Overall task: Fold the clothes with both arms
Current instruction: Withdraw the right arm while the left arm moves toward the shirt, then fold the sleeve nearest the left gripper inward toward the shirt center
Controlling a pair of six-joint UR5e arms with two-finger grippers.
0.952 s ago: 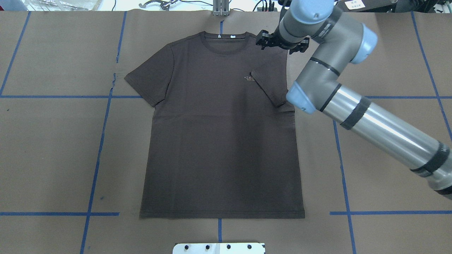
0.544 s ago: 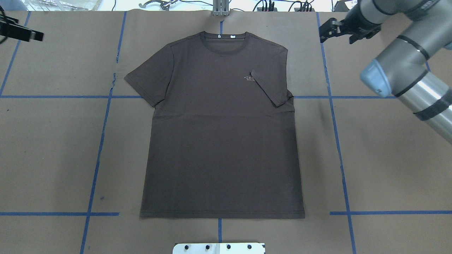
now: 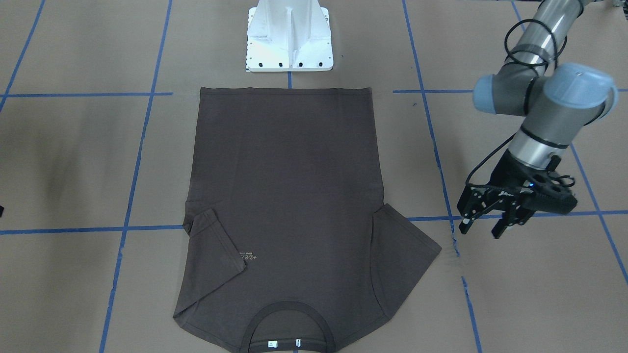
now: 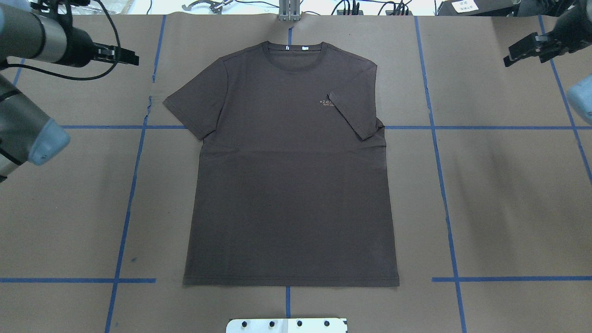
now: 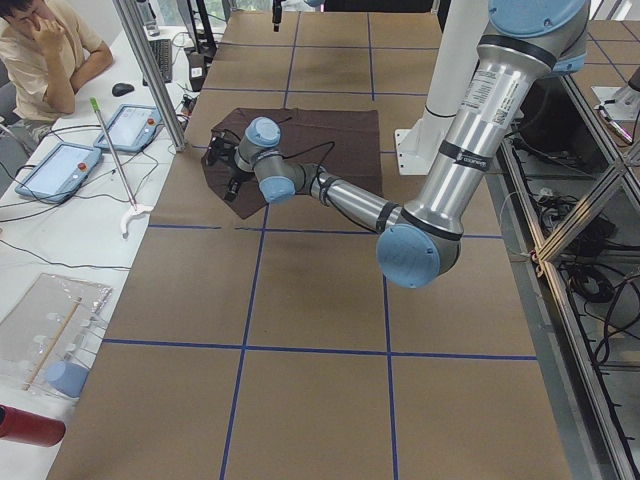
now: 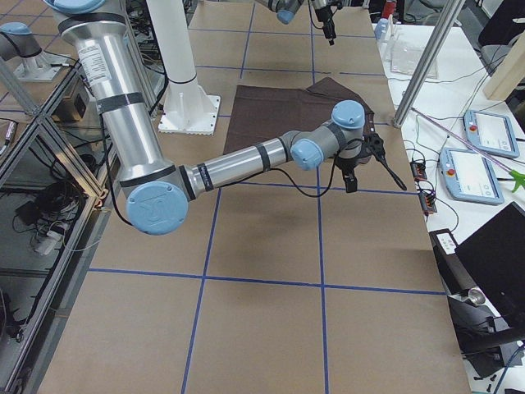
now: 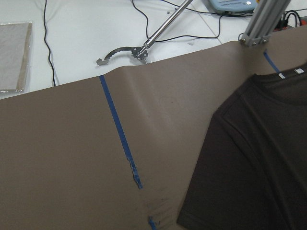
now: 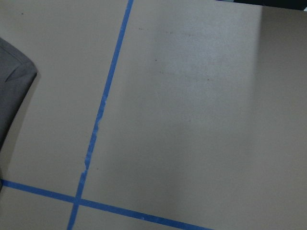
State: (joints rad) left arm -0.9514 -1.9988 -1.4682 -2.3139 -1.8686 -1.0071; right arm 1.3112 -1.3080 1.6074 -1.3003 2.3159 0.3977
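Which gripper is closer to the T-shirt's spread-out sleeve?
Left. The left gripper hovers over bare table just outside the spread-out sleeve; the right gripper is far off, beyond the opposite, folded-in sleeve.

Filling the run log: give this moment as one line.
T-shirt flat | robot-right sleeve folded in | robot-left sleeve spread | left tool open beside it | right tool open, off shirt

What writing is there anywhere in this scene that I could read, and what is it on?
"+ze...": pale chest lettering on the T-shirt, its end hidden under the folded-in sleeve; the finer line below is unreadable.
White neck labels: too small to read.
White card beyond the table's far edge: blurred.
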